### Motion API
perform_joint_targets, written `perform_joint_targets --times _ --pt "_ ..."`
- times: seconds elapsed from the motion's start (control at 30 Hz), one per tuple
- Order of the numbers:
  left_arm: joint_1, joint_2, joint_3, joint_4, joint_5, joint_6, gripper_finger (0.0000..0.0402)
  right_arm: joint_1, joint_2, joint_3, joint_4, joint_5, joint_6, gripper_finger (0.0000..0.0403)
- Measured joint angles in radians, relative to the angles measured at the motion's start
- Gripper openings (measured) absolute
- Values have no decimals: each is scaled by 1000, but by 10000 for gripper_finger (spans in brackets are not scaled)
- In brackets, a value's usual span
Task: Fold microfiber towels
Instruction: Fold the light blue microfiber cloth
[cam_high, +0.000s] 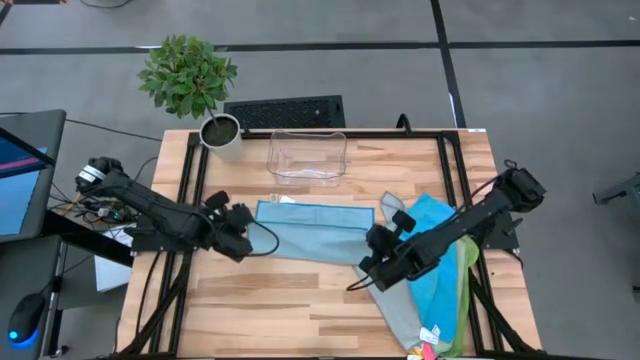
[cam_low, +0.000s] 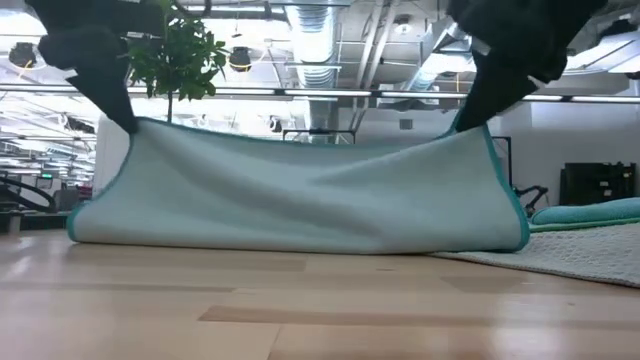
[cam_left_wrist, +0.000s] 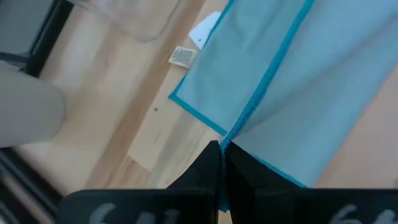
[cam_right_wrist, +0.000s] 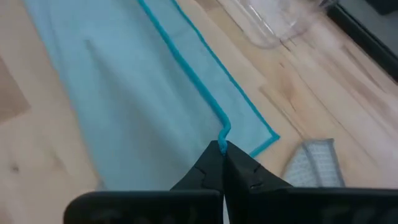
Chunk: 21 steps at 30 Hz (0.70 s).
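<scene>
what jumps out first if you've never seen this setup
A light blue microfiber towel with teal edging stretches across the middle of the wooden table, pinched at each end by the left claw and the right claw. A pile of other coloured towels lies at the table's right.

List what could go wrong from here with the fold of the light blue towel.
1. Both pincers, left and right, pinch only the thin teal hem of the light blue towel; a corner might slip free.
2. The towel sags between them, so the fold may land creased or uneven.
3. The clear bin sits just past the towel's far edge; carrying the lifted edge too far could nudge it.
</scene>
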Motion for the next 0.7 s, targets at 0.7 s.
perform_joint_targets --times 0.7 --pt "84 0 -91 102 -14 69 0 -72 9 -69 19 0 -2 22"
